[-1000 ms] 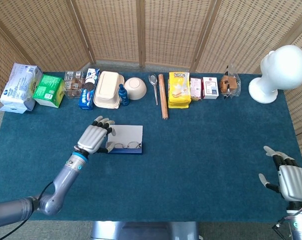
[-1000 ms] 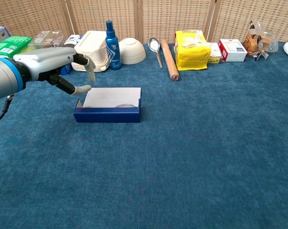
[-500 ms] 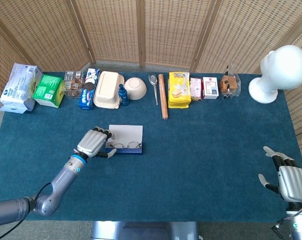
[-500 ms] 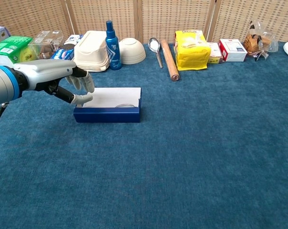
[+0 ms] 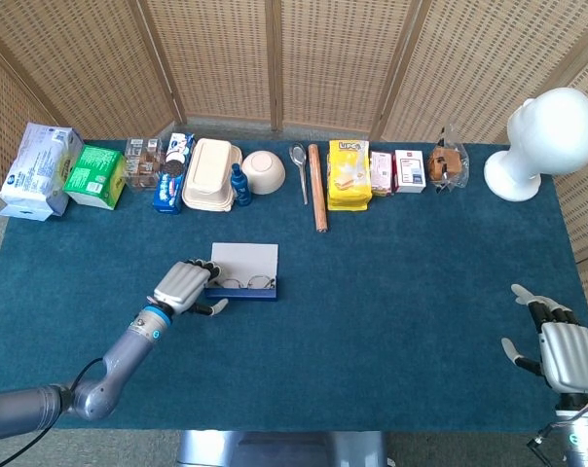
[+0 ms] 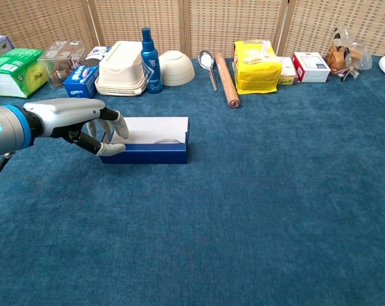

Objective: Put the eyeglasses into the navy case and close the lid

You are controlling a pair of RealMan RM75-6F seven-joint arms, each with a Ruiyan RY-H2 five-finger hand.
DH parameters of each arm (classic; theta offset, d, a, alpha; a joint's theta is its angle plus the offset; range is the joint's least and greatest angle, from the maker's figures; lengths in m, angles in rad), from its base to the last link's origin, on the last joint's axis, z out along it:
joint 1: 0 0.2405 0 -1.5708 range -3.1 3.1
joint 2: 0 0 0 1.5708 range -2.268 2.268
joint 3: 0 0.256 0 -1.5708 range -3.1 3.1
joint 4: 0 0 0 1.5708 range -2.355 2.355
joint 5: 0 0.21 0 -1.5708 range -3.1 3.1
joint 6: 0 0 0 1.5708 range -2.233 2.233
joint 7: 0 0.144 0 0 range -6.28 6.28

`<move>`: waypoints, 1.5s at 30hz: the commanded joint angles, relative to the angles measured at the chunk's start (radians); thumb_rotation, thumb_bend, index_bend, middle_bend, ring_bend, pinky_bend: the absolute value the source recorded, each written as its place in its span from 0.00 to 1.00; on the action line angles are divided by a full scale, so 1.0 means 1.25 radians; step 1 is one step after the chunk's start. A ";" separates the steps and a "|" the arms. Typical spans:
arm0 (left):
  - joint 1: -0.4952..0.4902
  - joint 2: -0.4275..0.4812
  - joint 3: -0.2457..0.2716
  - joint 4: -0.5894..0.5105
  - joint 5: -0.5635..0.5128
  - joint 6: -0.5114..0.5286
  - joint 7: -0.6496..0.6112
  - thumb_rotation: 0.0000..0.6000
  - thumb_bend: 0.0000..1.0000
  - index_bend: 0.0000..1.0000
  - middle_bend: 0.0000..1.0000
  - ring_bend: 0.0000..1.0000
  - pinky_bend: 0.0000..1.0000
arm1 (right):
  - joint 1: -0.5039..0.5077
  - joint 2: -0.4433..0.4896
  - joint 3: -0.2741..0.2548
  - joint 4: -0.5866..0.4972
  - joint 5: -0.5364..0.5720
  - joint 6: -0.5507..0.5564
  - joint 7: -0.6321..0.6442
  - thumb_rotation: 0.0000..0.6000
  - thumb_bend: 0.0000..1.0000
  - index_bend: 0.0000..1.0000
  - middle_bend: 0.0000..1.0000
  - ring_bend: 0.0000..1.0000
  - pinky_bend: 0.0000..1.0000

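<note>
With the eyeglasses (image 5: 246, 284) already inside the open navy case (image 6: 145, 152), the empty, loosely curled left hand (image 5: 182, 288) beside its corner risked shoving the light case instead of folding its lid (image 5: 243, 260).

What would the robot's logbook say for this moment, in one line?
left hand: open, beside navy case | eyeglasses: inside | lid: open | right hand: idle

1. The left robot hand (image 6: 94, 124) hangs at the left end of the navy case (image 6: 145, 152), fingers loosely curled, holding nothing.
2. The case lies open on the blue counter (image 6: 256, 204), its white lid (image 6: 151, 129) laid back.
3. A blue spray bottle (image 6: 147, 52) stands behind it.
</note>
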 commanded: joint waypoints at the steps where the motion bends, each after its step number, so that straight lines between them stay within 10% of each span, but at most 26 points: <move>1: 0.001 0.005 0.005 -0.013 0.000 -0.002 -0.002 0.49 0.32 0.28 0.27 0.30 0.33 | 0.000 0.000 0.000 -0.001 0.000 0.001 0.000 1.00 0.27 0.17 0.32 0.25 0.29; 27: 0.037 0.088 0.044 -0.241 0.151 -0.002 -0.158 0.47 0.32 0.28 0.27 0.35 0.40 | -0.010 0.002 -0.003 0.003 -0.007 0.017 0.018 1.00 0.27 0.17 0.32 0.26 0.30; 45: 0.032 0.035 0.040 0.061 0.317 0.119 -0.033 0.61 0.32 0.05 0.01 0.00 0.10 | -0.013 0.001 -0.003 -0.009 -0.013 0.026 0.004 1.00 0.27 0.17 0.32 0.26 0.30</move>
